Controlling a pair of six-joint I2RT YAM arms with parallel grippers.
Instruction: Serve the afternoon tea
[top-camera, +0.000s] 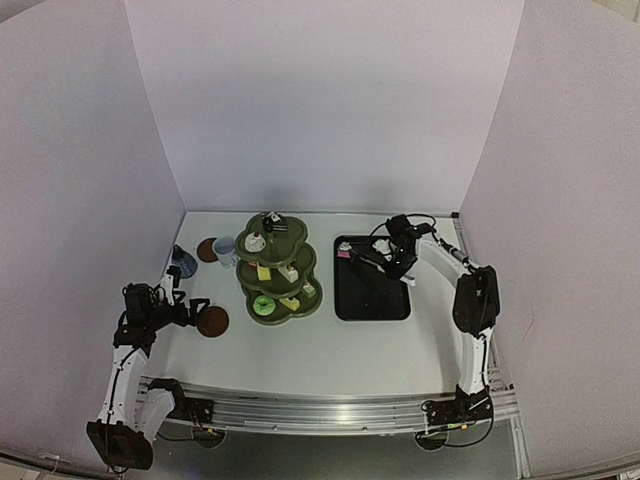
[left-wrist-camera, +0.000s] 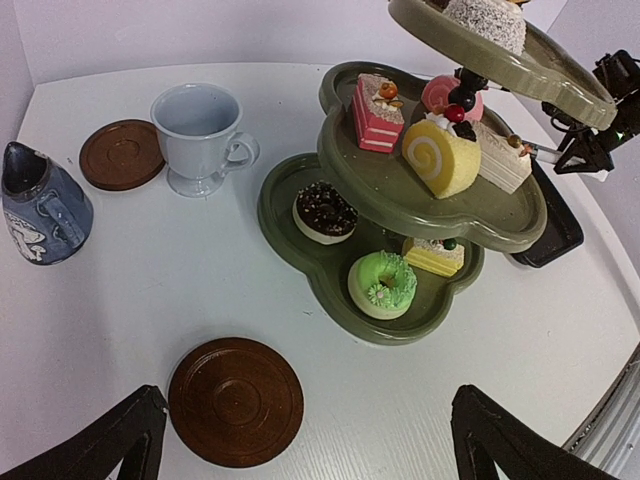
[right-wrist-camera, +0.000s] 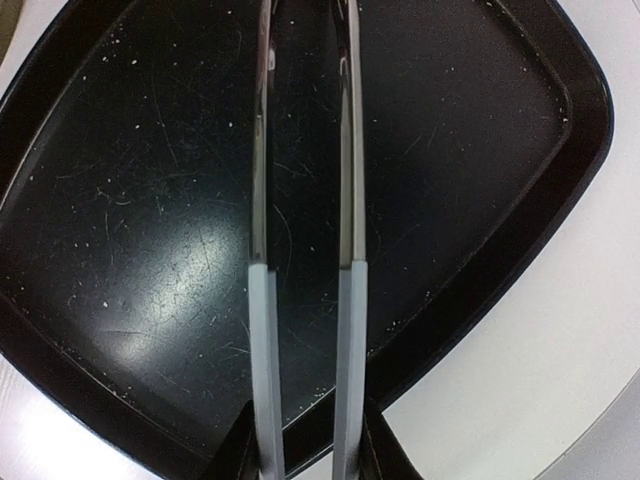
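The olive-green three-tier stand (top-camera: 300, 303) (left-wrist-camera: 300, 240) holds several cakes: a green doughnut (left-wrist-camera: 382, 283) and a chocolate one (left-wrist-camera: 324, 211) on the bottom tier, a pink slice (left-wrist-camera: 378, 112) and a yellow roll (left-wrist-camera: 440, 157) on the middle tier. Left of it stand the white mug (left-wrist-camera: 198, 135) (top-camera: 225, 250), the blue-grey pot (left-wrist-camera: 40, 205) (top-camera: 182, 262) and a brown coaster (left-wrist-camera: 122, 154). My left gripper (left-wrist-camera: 307, 400) (top-camera: 185, 310) hangs open just above the second coaster (left-wrist-camera: 236, 401) (top-camera: 212, 321). My right gripper (right-wrist-camera: 305, 465) (top-camera: 397, 262) is shut on the metal tongs (right-wrist-camera: 350, 300) over the black tray (right-wrist-camera: 150, 200).
The black tray (top-camera: 372, 300) lies right of the stand with nothing on its floor in the right wrist view. The tongs (top-camera: 365, 258) reach over the tray's far left corner. White walls enclose the table on three sides; the metal rail (top-camera: 320, 408) runs along the near edge.
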